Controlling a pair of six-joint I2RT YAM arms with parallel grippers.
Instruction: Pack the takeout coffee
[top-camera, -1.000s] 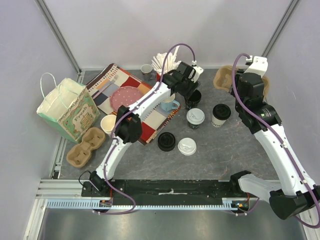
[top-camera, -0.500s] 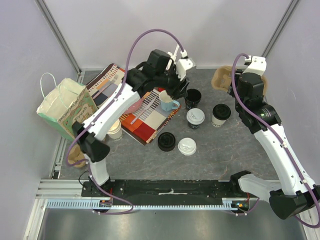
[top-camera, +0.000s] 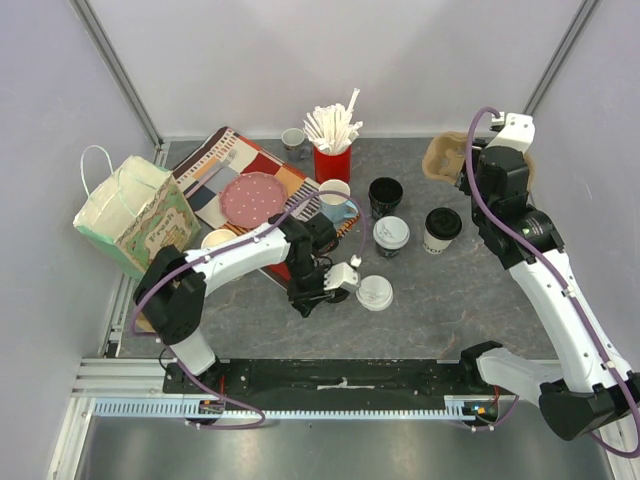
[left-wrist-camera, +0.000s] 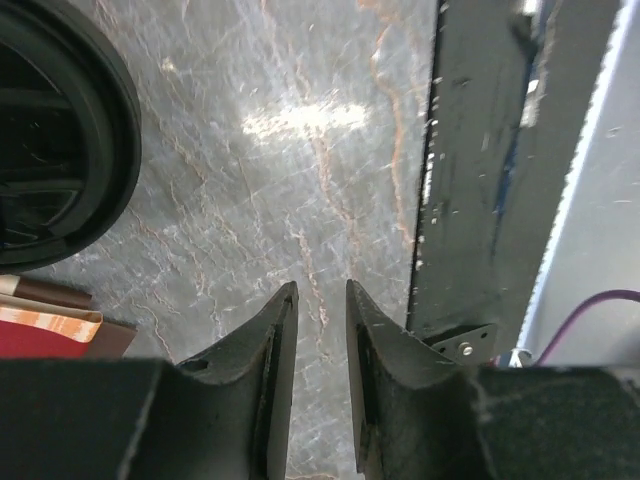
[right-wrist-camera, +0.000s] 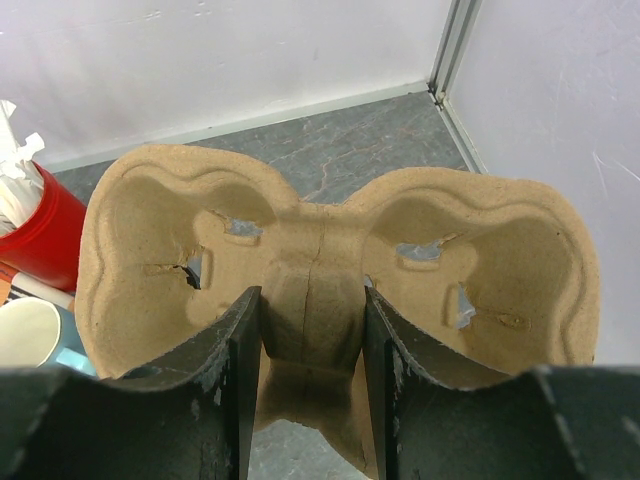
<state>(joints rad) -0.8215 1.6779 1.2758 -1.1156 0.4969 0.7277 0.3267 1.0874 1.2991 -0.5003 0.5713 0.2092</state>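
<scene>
Right fingers (right-wrist-camera: 312, 300) are pinching the cardboard carrier (top-camera: 440, 158) at upper right. Left fingers (left-wrist-camera: 320, 295) are hovering slightly spread, empty, beside a black lid (left-wrist-camera: 50, 130). The white-lidded coffee (top-camera: 391, 234) and black-lidded coffee (top-camera: 441, 226) are standing right of centre.

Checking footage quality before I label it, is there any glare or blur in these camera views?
Left wrist: a bright glare patch on the table, and the black lid at the edge looks soft. Right wrist: the cup carrier is sharp. Top view: evenly lit, crisp.
</scene>
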